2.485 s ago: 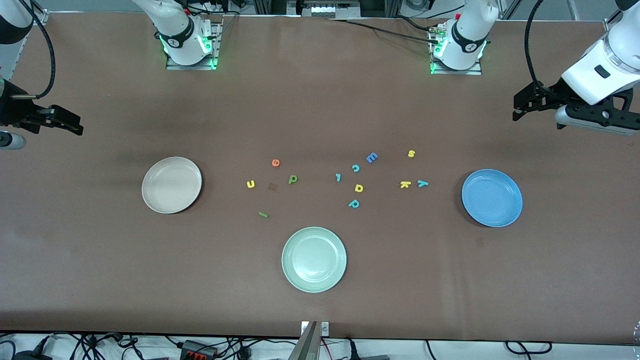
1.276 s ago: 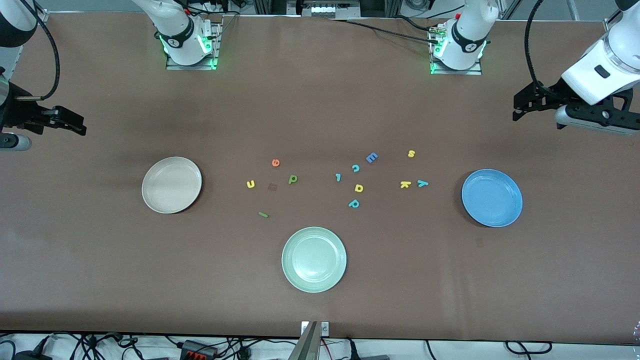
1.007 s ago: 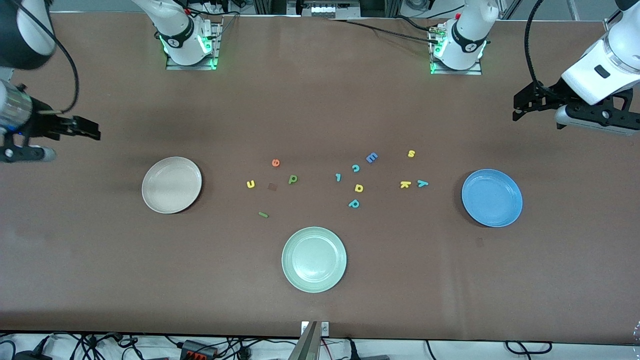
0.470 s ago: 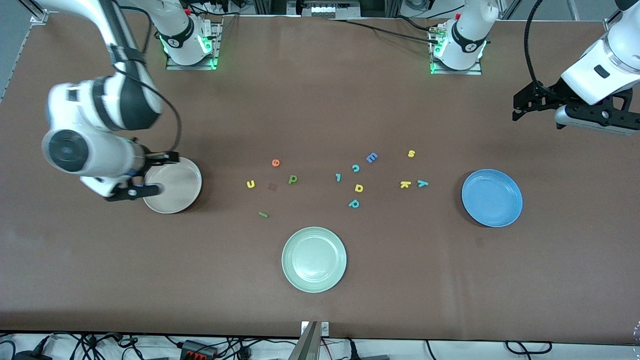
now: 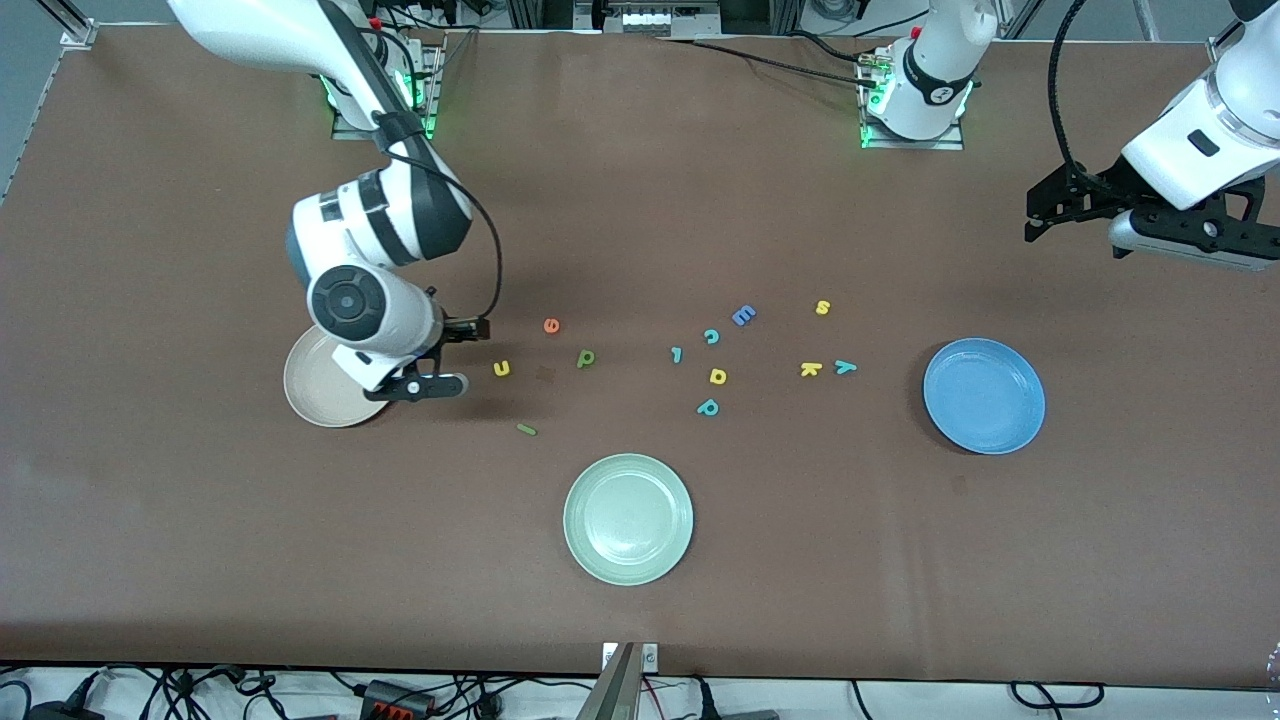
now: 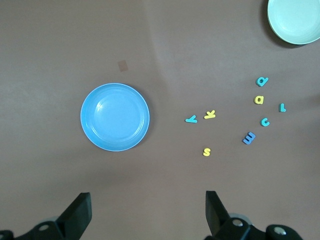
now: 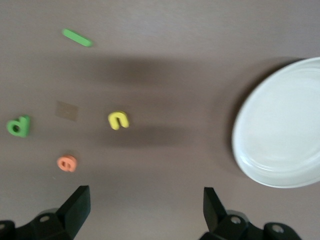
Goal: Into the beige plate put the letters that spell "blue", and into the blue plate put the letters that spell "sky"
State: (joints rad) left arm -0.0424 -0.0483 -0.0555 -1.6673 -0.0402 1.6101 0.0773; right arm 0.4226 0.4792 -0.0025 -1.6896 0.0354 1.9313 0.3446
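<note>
- The right gripper (image 5: 462, 352) is held wide open and empty over the desk (image 5: 640, 600), between the beige plate (image 5: 315, 395) and the u (image 5: 502, 368).
- The e (image 5: 551, 325), b (image 5: 586, 358) and l (image 5: 526, 430) are seen near the u.
- The left gripper (image 5: 1035, 212), open and empty, waits above the desk's left-arm end.
- The s (image 5: 822, 307), k (image 5: 810, 369) and y (image 5: 845, 367) are found near the blue plate (image 5: 984, 396).
</note>
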